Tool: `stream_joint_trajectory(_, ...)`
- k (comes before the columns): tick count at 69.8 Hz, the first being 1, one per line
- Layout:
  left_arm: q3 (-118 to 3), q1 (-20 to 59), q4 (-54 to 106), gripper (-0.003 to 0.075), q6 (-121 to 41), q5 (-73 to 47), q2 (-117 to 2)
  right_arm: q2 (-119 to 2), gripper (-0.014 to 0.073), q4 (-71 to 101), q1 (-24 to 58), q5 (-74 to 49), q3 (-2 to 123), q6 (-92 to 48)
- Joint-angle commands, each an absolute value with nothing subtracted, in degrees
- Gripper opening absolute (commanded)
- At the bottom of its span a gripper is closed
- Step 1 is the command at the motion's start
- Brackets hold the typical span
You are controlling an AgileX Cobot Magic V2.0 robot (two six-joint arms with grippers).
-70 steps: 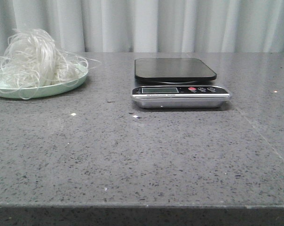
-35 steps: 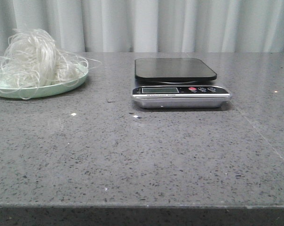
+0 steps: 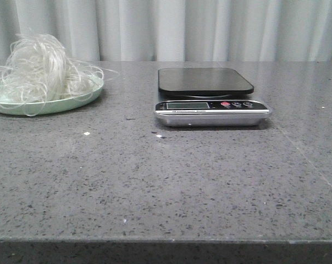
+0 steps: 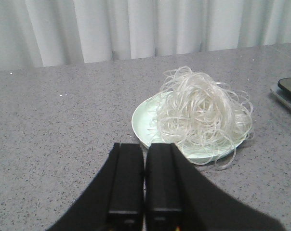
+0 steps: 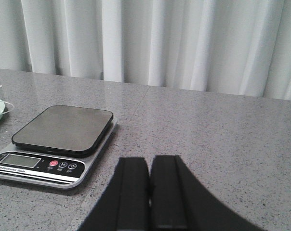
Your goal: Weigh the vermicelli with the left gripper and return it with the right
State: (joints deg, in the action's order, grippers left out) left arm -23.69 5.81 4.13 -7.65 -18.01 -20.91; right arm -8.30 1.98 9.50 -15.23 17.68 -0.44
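On the speckled grey stone surface [image 3: 171, 181], your fluffy, wiry vermicelli [image 4: 203, 113] heaps on a pale green plate [image 4: 143, 126] just beyond your left hand [image 4: 144, 185], pressed shut and empty.

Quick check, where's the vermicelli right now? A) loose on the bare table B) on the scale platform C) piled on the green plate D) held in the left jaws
C: the vermicelli is heaped on the green plate, left of the scale, whose platform is bare; the left gripper is shut on nothing, short of the plate.
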Motion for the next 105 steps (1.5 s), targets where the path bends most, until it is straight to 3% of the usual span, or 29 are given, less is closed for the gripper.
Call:
stream_joint_trajectory(1,-23.78,5.70,4.48,0.0136,-7.70,-12.51,-19.54,-8.79,0.0151,1.16,9.08,-10.12,19.10,-0.96)
stream_joint_trajectory(37,-4.02,5.70,2.90,0.0136,-7.70,-8.28,1.67,-8.79,0.0151,1.16,9.08,-10.12,19.10,-0.96)
stream_joint_trajectory(48,0.81,5.70,3.40,0.0136,-7.70,0.00,1.28,-8.79,0.0151,1.16,9.08,-10.21,19.10,-0.96)
stream_joint_trajectory(105,0.52,5.70,3.40,0.0136,-7.70,-0.44,1.40,-8.79,0.0151,1.16,9.08,-10.14,19.10,-0.96)
